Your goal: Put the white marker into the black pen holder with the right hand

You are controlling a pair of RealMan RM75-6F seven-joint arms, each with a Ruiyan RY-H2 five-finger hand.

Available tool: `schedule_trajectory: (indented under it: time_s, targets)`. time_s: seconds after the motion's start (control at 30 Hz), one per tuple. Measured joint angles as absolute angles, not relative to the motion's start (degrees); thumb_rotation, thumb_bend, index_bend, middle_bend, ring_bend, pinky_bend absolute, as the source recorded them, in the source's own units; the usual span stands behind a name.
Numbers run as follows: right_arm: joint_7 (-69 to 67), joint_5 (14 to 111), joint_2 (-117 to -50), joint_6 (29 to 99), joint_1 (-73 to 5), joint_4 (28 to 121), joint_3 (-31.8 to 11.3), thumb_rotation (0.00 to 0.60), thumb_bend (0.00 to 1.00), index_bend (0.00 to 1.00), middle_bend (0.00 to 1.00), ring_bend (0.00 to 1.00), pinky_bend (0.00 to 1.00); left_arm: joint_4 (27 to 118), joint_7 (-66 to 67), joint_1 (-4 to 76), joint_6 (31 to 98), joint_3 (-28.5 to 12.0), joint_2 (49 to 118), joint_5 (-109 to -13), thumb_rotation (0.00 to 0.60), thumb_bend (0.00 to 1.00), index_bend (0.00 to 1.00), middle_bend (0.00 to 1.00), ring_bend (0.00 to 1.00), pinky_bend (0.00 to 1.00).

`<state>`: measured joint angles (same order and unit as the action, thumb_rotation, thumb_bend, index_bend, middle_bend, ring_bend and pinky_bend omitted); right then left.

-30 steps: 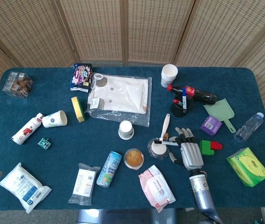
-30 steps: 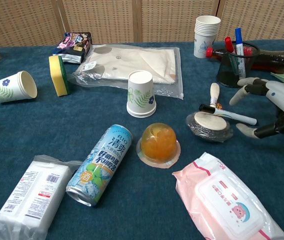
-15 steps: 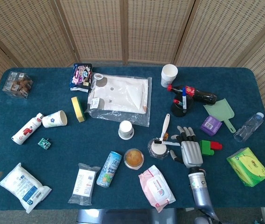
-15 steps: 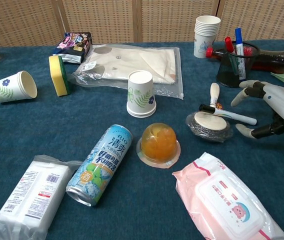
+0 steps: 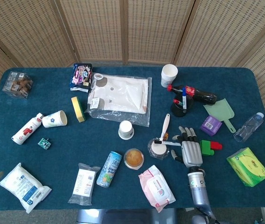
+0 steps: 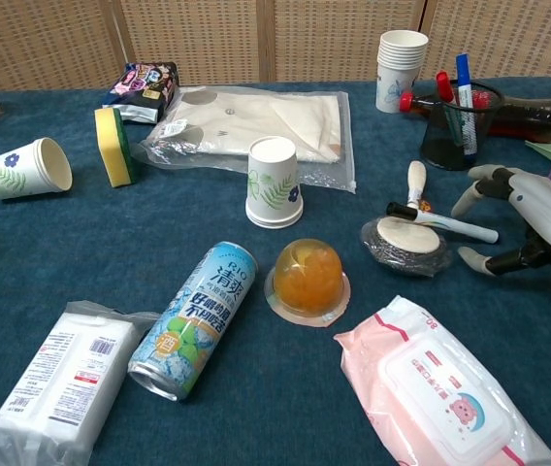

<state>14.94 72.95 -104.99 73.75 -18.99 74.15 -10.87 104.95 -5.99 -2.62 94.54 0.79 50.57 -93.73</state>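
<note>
Right hand (image 6: 533, 218) at right edge of chest view, fingers spread, holding nothing; drifted slightly right and back over the last second (away from target). White marker (image 6: 443, 221) flat just left of fingertips, untouched. Black pen holder (image 6: 449, 124) upper right, unfilled by it. Grasp not begun.

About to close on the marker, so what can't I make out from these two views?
- Right robot hand, chest view: palm and wrist cut off by the right edge.
- White marker, head view: too thin to tell whether fingers touch it.
- Black pen holder: its depth, hidden by its pens.
- Left robot hand: in neither view.
</note>
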Motion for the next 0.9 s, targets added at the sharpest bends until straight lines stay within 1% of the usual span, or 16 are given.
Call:
schedule_trajectory:
  time_s: [0.17,0.47,0.67,0.9]
  targets:
    - [14.2,72.5,-106.4,74.2,-19.0,72.1,-11.3,0.6,0.38,0.47,0.0,0.0,0.0,104.9,-6.3,-2.6,94.4,0.7,50.5,-93.6,0.6,0.04,0.0,0.0,0.0,0.0]
    - [12.6,72.7,-108.4,75.1,-19.2,68.0,-11.7,0.6,0.37,0.59,0.02,0.0,0.03,105.0,-6.2,-2.5,94.3,0.7,50.5,-93.4,0.6,0.04,0.0,0.0,0.0,0.0]
    - [11.3,73.8,-108.7,76.4,-19.0,67.4,-11.7,0.6,0.39,0.63,0.04,0.0,0.04,105.1,-5.9,-2.4,94.0,0.8,50.6,-93.5,0.6,0.04,0.0,0.0,0.0,0.0]
    - [11.3,75.6,-107.4,78.2,-19.2,69.3,-12.0,0.6,0.39,0.65,0.05,0.0,0.05,105.2,-5.7,-2.4,93.9,0.8,50.6,-93.6,0.6,0.04,0.0,0.0,0.0,0.0]
